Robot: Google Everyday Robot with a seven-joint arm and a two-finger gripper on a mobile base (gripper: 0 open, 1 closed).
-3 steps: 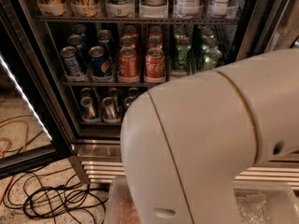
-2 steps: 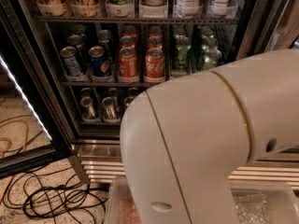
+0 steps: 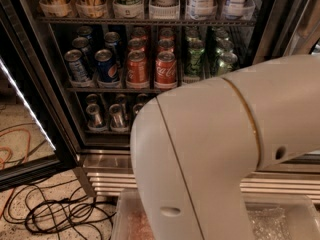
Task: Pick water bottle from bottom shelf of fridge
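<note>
Silver cans (image 3: 107,115) left of the arm (image 3: 215,149) skirted, reach low along the bottom shelf (image 3: 100,132) for the bottle, presumably behind that arm, claw likewise hidden there, spread or pinched untellable.

Open fridge (image 3: 107,165), bottom shelf (image 3: 102,130) half hidden

The arm (image 3: 220,149) is smooth, matt off-white plastic and hides the gripper. The fridge (image 3: 107,160) has a ribbed, shiny steel grille (image 3: 107,183). The slim cans (image 3: 116,116) on the bottom shelf (image 3: 102,132) gleam metallic.
</note>
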